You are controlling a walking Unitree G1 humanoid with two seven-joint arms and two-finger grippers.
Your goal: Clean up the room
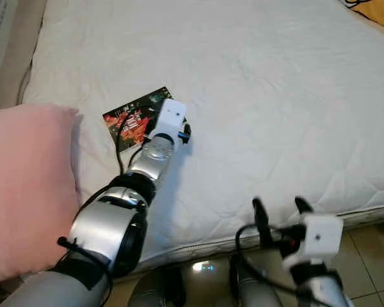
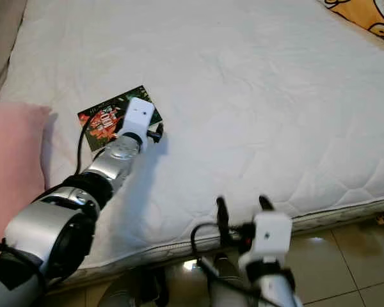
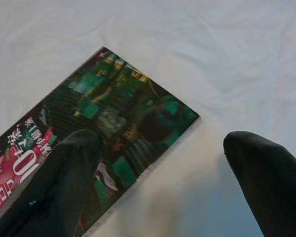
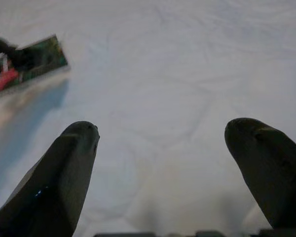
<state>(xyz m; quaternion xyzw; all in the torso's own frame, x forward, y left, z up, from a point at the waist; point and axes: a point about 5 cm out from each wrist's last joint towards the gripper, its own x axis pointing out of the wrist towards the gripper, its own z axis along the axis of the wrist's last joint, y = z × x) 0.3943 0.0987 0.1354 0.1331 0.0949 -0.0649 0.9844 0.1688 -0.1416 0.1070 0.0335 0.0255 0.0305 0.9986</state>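
A dark green and red booklet (image 1: 136,119) is seen lying flat on the white mattress (image 1: 275,96) at centre left of the frame, beside a pink pillow (image 1: 22,185). The left tool (image 3: 158,163) is held released over the booklet's corner, about a hand's width above the cover. The right tool (image 1: 275,208) is spread, ungrasping, at the bed's lower edge.
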